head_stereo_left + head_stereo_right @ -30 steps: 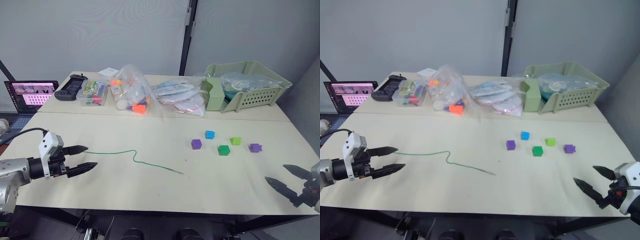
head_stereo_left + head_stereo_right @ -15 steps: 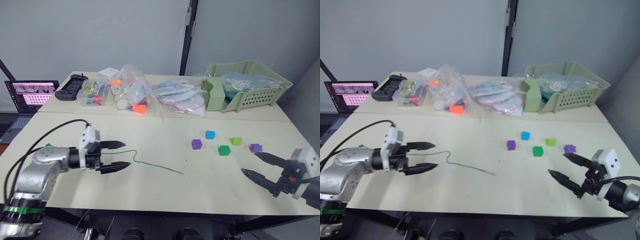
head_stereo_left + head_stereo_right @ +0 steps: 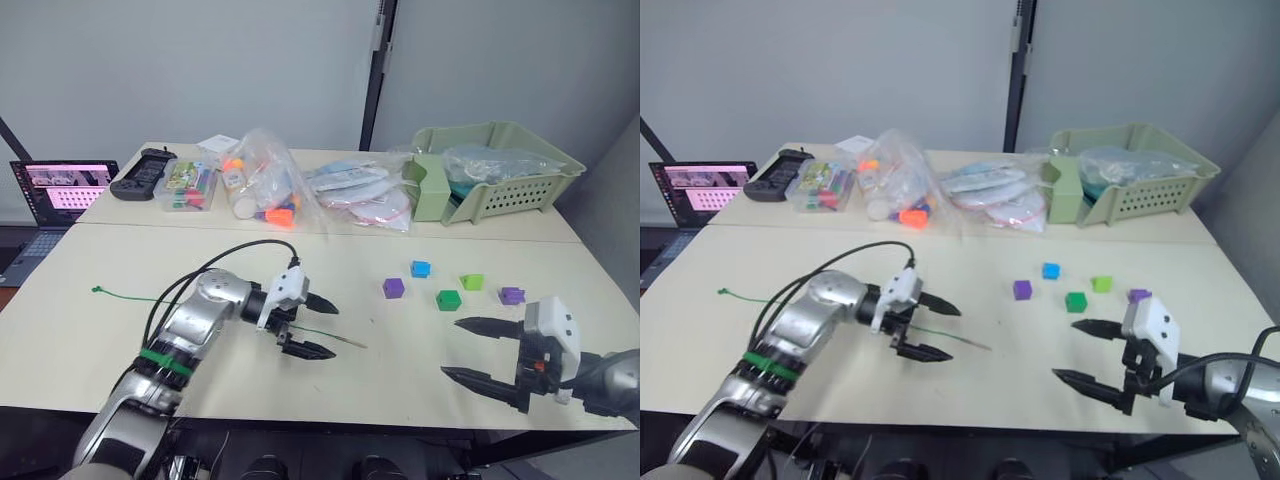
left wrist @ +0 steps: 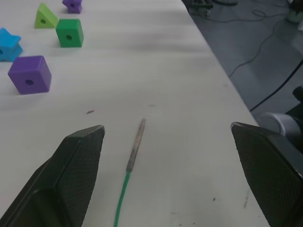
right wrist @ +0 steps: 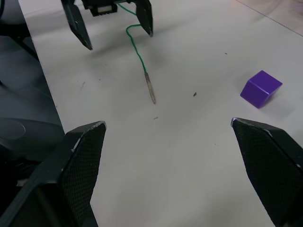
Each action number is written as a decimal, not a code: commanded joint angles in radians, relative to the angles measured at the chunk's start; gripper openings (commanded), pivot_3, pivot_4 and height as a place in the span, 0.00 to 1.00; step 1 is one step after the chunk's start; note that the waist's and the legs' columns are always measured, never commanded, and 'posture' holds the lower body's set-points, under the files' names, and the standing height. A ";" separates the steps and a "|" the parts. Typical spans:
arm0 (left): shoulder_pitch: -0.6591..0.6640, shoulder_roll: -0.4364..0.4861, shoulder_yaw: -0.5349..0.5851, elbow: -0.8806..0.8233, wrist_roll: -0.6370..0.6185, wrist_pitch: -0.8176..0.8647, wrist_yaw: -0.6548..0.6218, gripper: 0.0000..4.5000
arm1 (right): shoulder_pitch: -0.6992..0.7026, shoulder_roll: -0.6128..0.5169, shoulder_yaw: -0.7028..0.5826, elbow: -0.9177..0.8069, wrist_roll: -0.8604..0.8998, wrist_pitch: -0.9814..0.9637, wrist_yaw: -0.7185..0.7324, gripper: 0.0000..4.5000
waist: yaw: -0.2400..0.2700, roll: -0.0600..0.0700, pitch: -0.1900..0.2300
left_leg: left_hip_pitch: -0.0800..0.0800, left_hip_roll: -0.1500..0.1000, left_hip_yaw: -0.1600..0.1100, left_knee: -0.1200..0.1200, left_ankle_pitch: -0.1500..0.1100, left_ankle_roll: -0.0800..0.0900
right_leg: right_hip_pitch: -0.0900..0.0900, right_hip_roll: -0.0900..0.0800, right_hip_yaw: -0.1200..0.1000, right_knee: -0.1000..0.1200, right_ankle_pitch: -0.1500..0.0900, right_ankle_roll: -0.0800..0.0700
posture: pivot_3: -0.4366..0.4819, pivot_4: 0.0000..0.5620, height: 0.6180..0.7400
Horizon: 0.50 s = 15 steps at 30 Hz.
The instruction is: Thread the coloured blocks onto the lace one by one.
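The lace (image 3: pixel 130 296) lies across the table's front half, knot at the left and stiff tip (image 3: pixel 355 345) to the right. My left gripper (image 3: pixel 322 330) is open just above the table, one finger on each side of the lace a little short of the tip (image 4: pixel 136 144). Five blocks rest apart right of it: purple (image 3: pixel 393 288), blue (image 3: pixel 419 269), dark green (image 3: pixel 448 300), lime (image 3: pixel 471 282) and purple (image 3: pixel 511 295). My right gripper (image 3: pixel 452 347) hovers open and empty near the front edge, pointing at the tip (image 5: pixel 150 90), in front of the dark green block.
Along the back of the table stand a laptop (image 3: pixel 65 190), a black controller (image 3: pixel 143 172), a clear box of pens (image 3: pixel 185 185), clear plastic bags (image 3: pixel 265 180) and a pale green basket (image 3: pixel 495 170). The table's front edge runs close under both grippers.
My left gripper has travelled right along the lace, from its knot end to near the tip. The right gripper has come in leftward from the table's corner. Both stay open.
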<state>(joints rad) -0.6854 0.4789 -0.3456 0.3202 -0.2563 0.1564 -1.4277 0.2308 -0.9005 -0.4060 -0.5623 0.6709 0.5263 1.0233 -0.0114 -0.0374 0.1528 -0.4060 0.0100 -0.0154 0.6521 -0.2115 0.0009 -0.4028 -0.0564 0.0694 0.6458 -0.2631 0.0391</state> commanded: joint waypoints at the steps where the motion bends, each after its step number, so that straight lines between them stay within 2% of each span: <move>1: -0.041 -0.022 -0.008 0.078 0.041 -0.079 -0.022 1.00 | 0.012 0.005 -0.032 -0.050 0.015 0.007 -0.022 0.99 | 0.000 0.000 0.000 | 0.000 0.000 0.000 0.000 0.000 0.000 | 0.000 0.000 0.000 0.000 0.000 0.000 | 0.48 0.27 1.00; 7: -0.092 -0.104 -0.045 0.299 0.153 -0.255 -0.010 1.00 | 0.062 0.040 -0.049 -0.094 0.017 0.004 -0.063 0.99 | 0.003 0.000 0.000 | -0.001 -0.001 -0.001 0.002 0.000 0.000 | 0.000 0.000 -0.001 0.000 0.000 0.000 | 0.48 0.27 1.00; 12: -0.125 -0.146 -0.062 0.380 0.212 -0.300 -0.003 1.00 | 0.094 0.054 -0.061 -0.121 0.021 0.003 -0.080 0.99 | 0.004 0.000 0.000 | -0.003 -0.001 -0.003 0.005 -0.001 0.002 | 0.000 0.000 -0.002 0.001 0.000 0.001 | 0.48 0.27 1.00; 15: -0.149 -0.142 -0.094 0.403 0.283 -0.326 0.011 0.83 | 0.100 0.057 -0.066 -0.127 0.026 0.006 -0.088 1.00 | 0.005 0.000 0.000 | -0.003 -0.001 -0.003 0.007 -0.001 0.002 | 0.001 0.000 -0.002 0.001 0.001 0.002 | 0.48 0.27 1.00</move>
<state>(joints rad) -0.8205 0.3343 -0.4145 0.7171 -0.0208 -0.1561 -1.4220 0.3300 -0.8476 -0.4400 -0.6621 0.6772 0.5338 0.9408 -0.0059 -0.0379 0.1531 -0.4090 0.0086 -0.0189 0.6597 -0.2128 0.0030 -0.4016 -0.0567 0.0677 0.6472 -0.2623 0.0414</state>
